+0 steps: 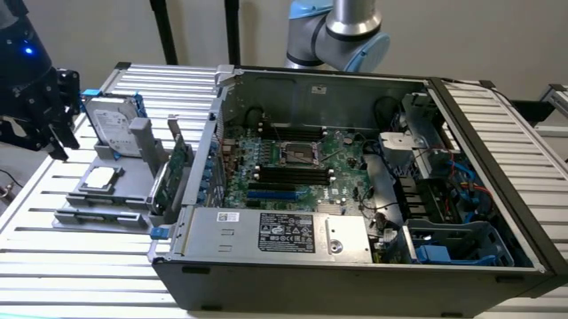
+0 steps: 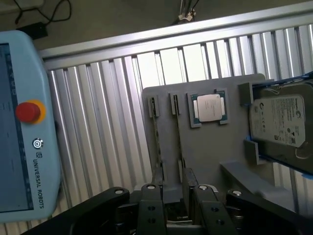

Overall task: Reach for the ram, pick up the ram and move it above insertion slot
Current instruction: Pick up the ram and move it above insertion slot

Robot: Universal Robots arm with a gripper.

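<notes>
— Where's the ram [image 2: 178,139] sitting?

— On the grey holder [image 2: 208,154], which lies on the slatted table [image 1: 89,279] just beside the open computer case [image 1: 355,296]. The ram stands on edge in a narrow slot, so from the wrist view it's only a thin dark line, right next to the processor chip [image 2: 209,107]. A second slot runs alongside it with a similar thin line in it.

— And the jaws?

— Released. They stand apart with nothing between them. In the wrist view they hang over one end of those two slots, and as far as I can tell they're clear of the ram.

— What else is on that holder?

— A hard drive [image 2: 281,122], on the far side of the chip from the slots. In the exterior view a broader green card [image 1: 180,159] stands upright along the holder's edge nearest the case.

— Anything else on the table?

— A pale blue teach pendant [image 2: 24,122] with a red button, well apart from the holder. The arm [image 1: 342,30] rises behind the case.
</notes>
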